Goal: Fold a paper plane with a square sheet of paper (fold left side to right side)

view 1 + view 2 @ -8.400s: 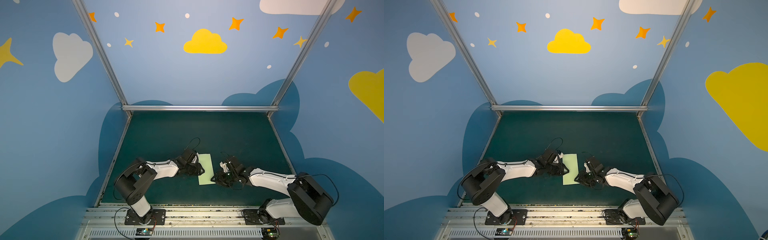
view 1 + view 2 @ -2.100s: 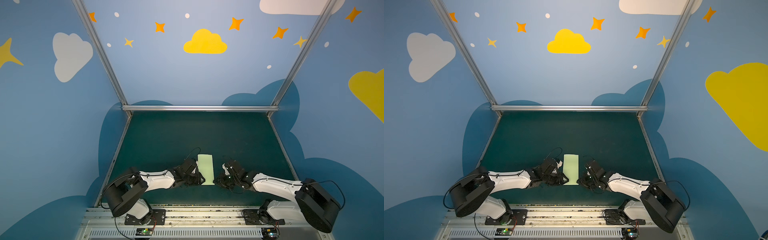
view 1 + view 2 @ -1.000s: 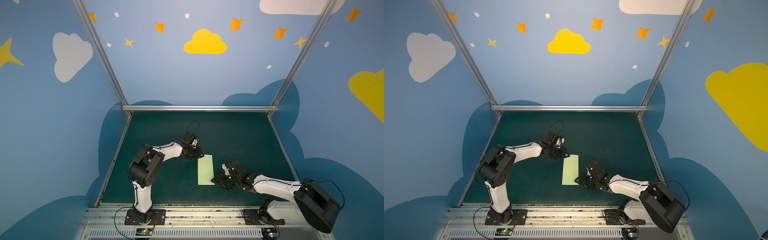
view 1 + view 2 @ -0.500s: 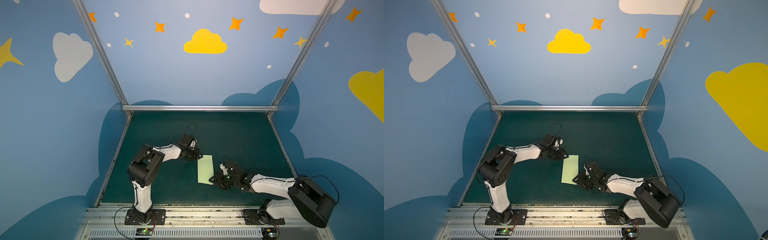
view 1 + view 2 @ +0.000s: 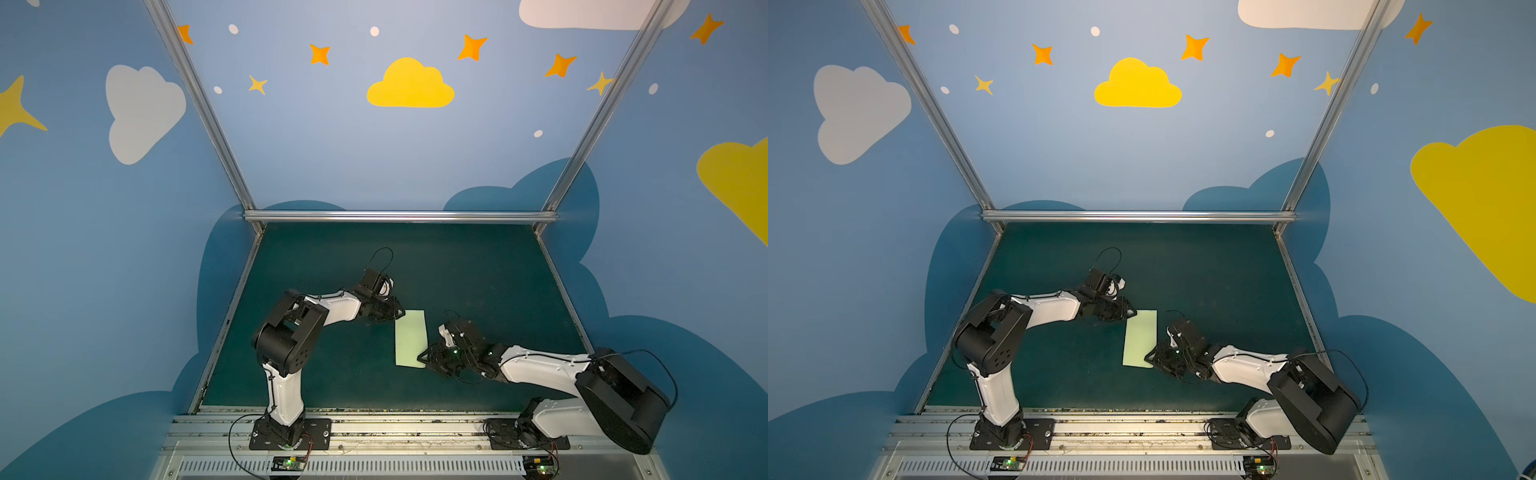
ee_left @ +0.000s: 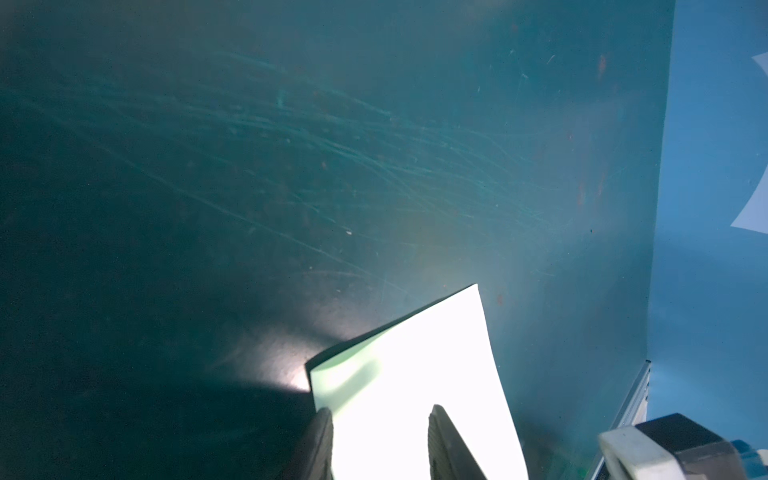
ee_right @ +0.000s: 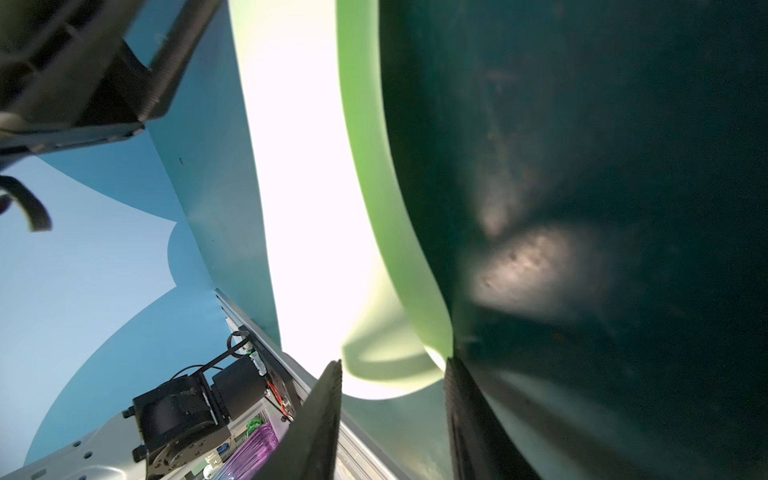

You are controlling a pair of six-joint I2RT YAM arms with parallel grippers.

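Note:
The sheet of paper (image 5: 411, 338) (image 5: 1140, 338) lies on the dark green mat as a pale green narrow rectangle, folded in half; no paper plane shape shows. My left gripper (image 5: 399, 312) (image 5: 1130, 311) sits at its far left corner. In the left wrist view that gripper (image 6: 380, 440) is open, its fingers straddling the bright paper (image 6: 415, 374). My right gripper (image 5: 424, 357) (image 5: 1150, 357) is at the near right corner. In the right wrist view it (image 7: 392, 415) is open, and the paper's (image 7: 307, 208) edge curls up off the mat between the fingers.
Blue walls with aluminium frame posts (image 5: 399, 216) close the mat (image 5: 478, 282) at the back and sides. Both arm bases stand on the metal rail (image 5: 395, 432) along the front edge. A purple object (image 7: 253, 453) shows by the rail in the right wrist view.
The left gripper came down slightly onto the paper's far left corner. The right gripper slid left to the near right corner. The paper stayed in place.

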